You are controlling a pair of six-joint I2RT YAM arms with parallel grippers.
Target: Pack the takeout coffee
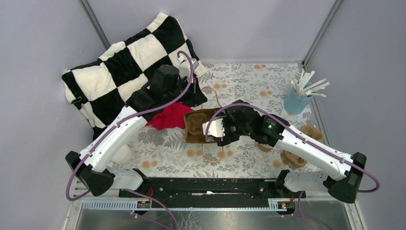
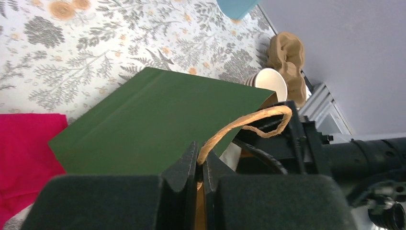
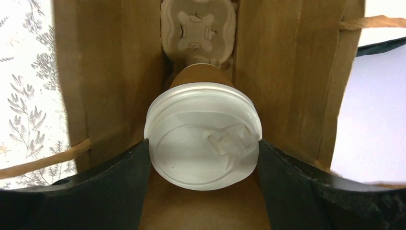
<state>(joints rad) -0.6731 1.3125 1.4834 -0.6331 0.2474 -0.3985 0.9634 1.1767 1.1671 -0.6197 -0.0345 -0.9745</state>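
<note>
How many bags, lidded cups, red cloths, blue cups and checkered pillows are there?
bag: 1
lidded cup: 1
red cloth: 1
blue cup: 1
checkered pillow: 1
Total: 5

This is a robotics lab test cell. Plain grey panel walls [image 1: 43,38] and aluminium frame posts [image 1: 321,33] are enclosing the worktop. A floral cloth [image 1: 239,76] is covering it as a staged surface. The left arm [image 1: 112,139] and right arm [image 1: 311,148] are standing on a black mounting rail [image 1: 206,184] along the near edge.
</note>
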